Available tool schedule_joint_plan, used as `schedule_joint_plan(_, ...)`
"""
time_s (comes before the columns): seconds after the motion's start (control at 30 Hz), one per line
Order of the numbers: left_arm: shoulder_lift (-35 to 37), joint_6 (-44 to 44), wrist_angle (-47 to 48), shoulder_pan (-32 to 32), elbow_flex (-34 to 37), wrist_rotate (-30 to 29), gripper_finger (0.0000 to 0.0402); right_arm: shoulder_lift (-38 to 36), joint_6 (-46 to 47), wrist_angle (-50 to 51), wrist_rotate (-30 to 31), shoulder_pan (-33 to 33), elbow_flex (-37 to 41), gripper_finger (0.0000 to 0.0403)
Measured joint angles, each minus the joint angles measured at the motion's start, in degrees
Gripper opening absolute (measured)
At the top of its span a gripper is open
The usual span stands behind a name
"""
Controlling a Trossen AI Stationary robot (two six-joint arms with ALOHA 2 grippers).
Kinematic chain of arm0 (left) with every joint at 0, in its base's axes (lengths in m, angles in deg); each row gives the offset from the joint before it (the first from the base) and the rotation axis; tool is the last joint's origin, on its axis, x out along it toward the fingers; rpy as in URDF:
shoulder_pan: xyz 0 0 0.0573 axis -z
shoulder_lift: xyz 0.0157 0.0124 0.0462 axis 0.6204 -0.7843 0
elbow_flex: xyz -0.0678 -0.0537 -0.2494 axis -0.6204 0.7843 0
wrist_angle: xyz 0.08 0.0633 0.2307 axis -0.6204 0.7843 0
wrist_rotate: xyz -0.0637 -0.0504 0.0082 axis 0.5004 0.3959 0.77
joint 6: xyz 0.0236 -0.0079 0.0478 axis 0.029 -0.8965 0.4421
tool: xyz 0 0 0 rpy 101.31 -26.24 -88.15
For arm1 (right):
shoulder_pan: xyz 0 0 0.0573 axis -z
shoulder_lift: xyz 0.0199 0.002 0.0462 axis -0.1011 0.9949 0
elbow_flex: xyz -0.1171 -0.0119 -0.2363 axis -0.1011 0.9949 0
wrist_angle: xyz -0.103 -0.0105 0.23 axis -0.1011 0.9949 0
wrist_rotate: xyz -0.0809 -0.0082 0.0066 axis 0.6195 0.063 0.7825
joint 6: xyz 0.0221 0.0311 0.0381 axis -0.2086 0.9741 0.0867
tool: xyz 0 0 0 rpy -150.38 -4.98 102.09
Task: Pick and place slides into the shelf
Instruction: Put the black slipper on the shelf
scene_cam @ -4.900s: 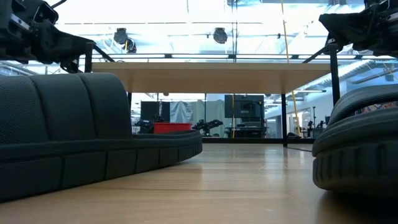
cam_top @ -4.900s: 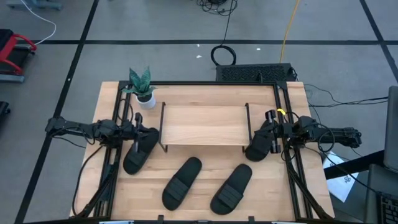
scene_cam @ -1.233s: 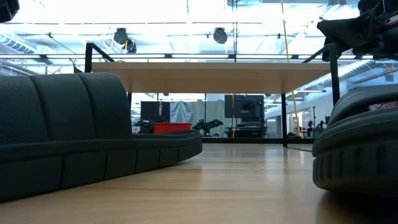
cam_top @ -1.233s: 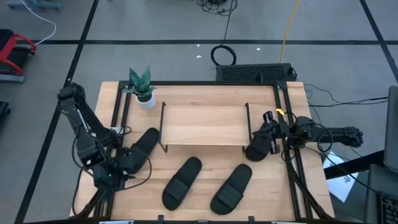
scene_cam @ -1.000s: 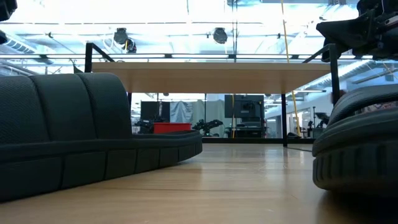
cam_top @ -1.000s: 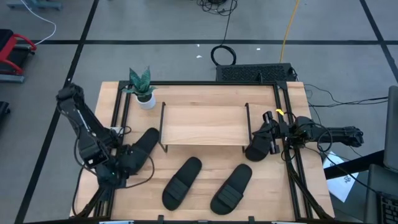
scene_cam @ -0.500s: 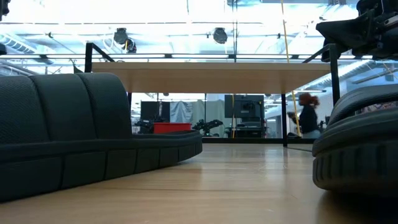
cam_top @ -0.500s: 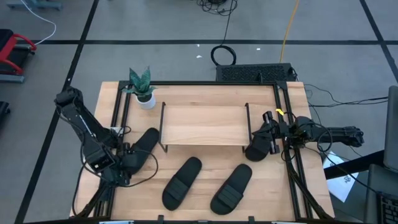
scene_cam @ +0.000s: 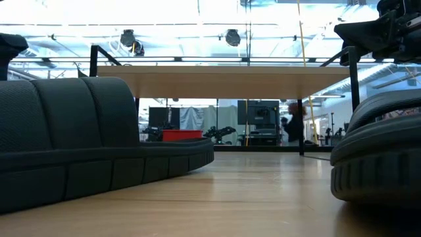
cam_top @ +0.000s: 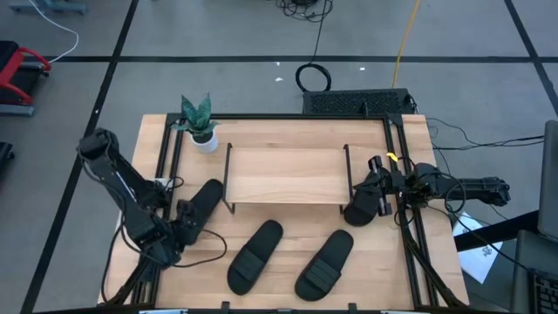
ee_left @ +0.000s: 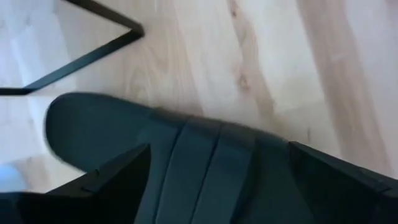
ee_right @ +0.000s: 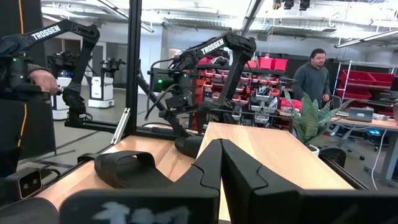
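Straddling the leftmost slide [cam_top: 199,205], left tool [cam_top: 179,228] is spread wide, gripping nothing; closing off-centre could skid it into the shelf [cam_top: 285,174] leg. Right tool [cam_top: 377,194] clenched.

White "TROSSEN" lettering on two dark robot arms [ee_right: 65,28], [ee_right: 211,46] in the room beyond the table

Bright, even light came from overhead fixtures, so shadows under the shelf [cam_top: 286,174] and the slides [cam_top: 255,255] were soft and short. At table height the ceiling lights [scene_cam: 230,37] flared nearly white above the shelf's plank, while the nearest slide [scene_cam: 79,145] loomed large and soft against the lens. The left wrist camera's view was smeared with blur, pale patches of glare washing out the wooden surface [ee_left: 261,68]. The room behind stayed well lit.
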Motion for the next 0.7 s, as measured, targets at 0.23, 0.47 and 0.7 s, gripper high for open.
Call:
schedule_joint_plan(0.23,-1.24,-2.36,7.69,0.46,-3.04,0.03,0.0375,0.00,0.00,-0.02,0.01,0.00,0.00,0.0000)
schedule_joint_plan(0.47,-1.89,-5.13,10.71,0.71,-3.04,2.67,0.0381,0.02,2.12,-0.02,0.02,0.00,0.00,0.0000)
schedule_joint_plan(0.7,-7.10,-8.58,12.78,1.08,-3.04,3.06,0.0381,0.02,2.83,-0.02,0.02,0.00,0.02,0.0000)
